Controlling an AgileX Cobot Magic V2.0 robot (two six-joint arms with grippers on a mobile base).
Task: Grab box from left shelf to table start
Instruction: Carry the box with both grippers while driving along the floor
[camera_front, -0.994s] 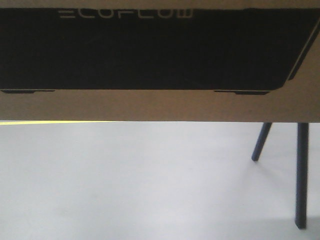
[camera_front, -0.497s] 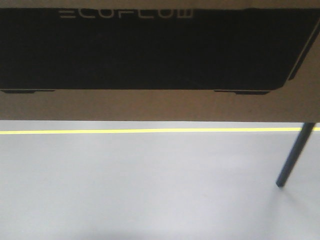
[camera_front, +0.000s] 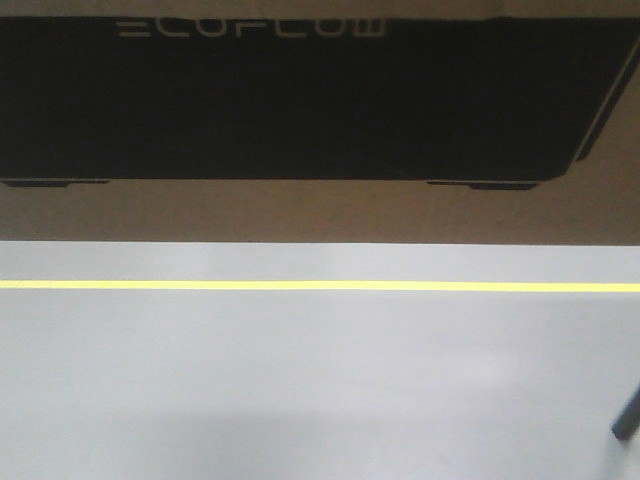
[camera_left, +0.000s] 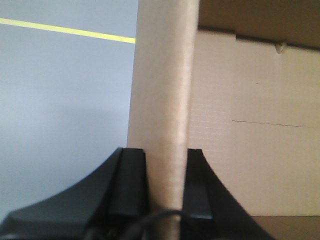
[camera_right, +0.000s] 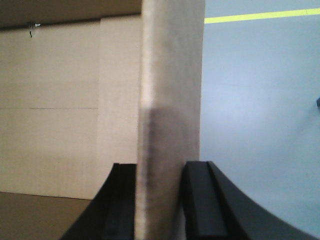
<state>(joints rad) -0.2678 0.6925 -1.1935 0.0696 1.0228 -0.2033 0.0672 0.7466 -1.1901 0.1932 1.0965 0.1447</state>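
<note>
We had the box (camera_front: 320, 120) held up off the floor (camera_front: 320, 390), yellow line (camera_front: 300, 286) beneath it; no shelf or counter in view. Left jaws pinched a cardboard edge on the box's left side, right jaws pinched one on its right, both tight. Step in hand, we judged: carrying, shelf to counter. Next move needs even grip on both sides, box kept level, counter found, then lowered flat before letting go.

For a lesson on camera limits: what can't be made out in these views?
Front view: box top and ends, cut off by frame edges.
Front view: dark leg, lower right, cropped; owner unknown.
Wrist views: cardboard clamped in left gripper and right gripper hides what lies beyond.
Table, shelf: in no view.
</note>
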